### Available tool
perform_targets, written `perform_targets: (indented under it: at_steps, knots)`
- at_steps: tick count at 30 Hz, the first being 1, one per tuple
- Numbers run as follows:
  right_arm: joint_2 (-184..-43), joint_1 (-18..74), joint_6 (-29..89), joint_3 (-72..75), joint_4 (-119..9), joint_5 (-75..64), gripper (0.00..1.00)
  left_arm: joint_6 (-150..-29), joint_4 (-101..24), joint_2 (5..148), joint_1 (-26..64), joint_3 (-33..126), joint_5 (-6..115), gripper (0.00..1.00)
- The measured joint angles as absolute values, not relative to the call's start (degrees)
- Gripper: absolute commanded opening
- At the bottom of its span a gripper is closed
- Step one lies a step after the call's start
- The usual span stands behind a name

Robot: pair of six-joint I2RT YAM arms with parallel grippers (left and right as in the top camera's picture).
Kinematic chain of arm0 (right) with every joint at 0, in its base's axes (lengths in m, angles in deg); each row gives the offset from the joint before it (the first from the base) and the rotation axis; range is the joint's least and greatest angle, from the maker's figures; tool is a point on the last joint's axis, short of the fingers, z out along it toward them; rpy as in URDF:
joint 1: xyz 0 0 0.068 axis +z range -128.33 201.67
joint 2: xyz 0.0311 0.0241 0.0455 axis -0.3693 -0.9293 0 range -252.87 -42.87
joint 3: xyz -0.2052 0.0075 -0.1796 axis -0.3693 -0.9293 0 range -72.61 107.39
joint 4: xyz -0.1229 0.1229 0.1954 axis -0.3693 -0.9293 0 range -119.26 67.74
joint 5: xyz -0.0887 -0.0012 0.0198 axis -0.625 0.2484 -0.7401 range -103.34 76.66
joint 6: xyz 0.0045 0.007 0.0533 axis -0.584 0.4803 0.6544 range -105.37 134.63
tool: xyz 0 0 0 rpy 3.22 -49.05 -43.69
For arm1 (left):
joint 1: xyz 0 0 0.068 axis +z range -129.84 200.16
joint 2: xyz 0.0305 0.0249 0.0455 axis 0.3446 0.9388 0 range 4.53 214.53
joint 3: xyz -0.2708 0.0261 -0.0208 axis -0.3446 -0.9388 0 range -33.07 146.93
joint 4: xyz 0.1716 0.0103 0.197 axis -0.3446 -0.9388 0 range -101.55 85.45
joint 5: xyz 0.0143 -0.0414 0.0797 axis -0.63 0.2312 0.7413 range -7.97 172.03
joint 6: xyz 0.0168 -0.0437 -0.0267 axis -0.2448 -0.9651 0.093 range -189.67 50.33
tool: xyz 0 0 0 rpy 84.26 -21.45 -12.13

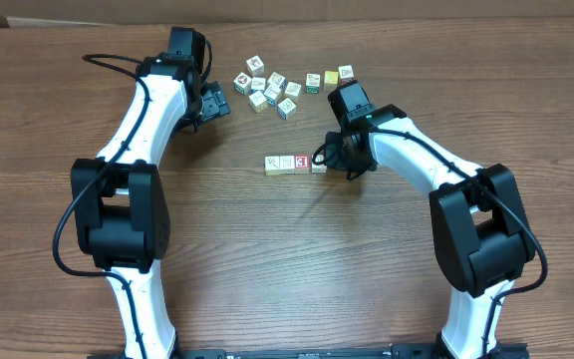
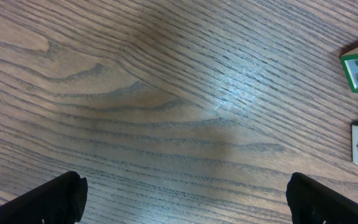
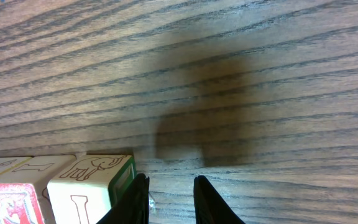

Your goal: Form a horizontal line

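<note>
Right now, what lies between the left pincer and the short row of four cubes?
Nothing: in the overhead view the stretch from the left pincer to the row of four cubes is bare wooden table.

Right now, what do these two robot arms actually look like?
The left arm and right arm are smooth white tubes joined by chunky black housings. Thin black cables loop along each. Each ends in plain black jaws. I can't see any markings.
</note>
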State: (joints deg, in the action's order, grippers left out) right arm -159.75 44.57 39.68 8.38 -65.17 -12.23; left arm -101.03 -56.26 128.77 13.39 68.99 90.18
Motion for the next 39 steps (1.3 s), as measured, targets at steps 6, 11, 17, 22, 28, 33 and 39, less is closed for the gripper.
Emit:
perform_targets:
  at_steps: [6,11,17,22,28,33,39]
  knots:
    - [-159.75,44.59,39.71,8.38,-65.08,-12.08,0.21,-101.03,-56.24,128.77,13.39,68.99,90.18,1.00]
    - [-159.75,44.59,39.68,8.38,-65.06,-11.66,0.22,-101.03,-56.24,128.77,13.39,68.99,90.18,1.00]
    - [-159.75,44.59,39.71,8.38,-64.71,-10.55,0.22,-101.03,-56.24,128.77,13.39,68.99,90.18,1.00]
    - [-159.75,44.57,39.71,8.38,-64.71,-10.48,0.22,-101.03,-56.24,128.77,13.39,68.99,90.18,1.00]
    - [-159.75,44.59,39.73,8.38,-64.41,-9.26,0.22,-101.03,-56.24,128.77,13.39,68.99,90.18,1.00]
    - [-159.75,44.57,39.71,8.38,-64.34,-8.82,0.22,-101.03,-56.24,128.77,13.39,68.99,90.15,1.00]
    - [-159.75,44.59,39.73,8.38,-64.34,-8.17,0.22,-101.03,-56.24,128.77,13.39,68.99,90.18,1.00]
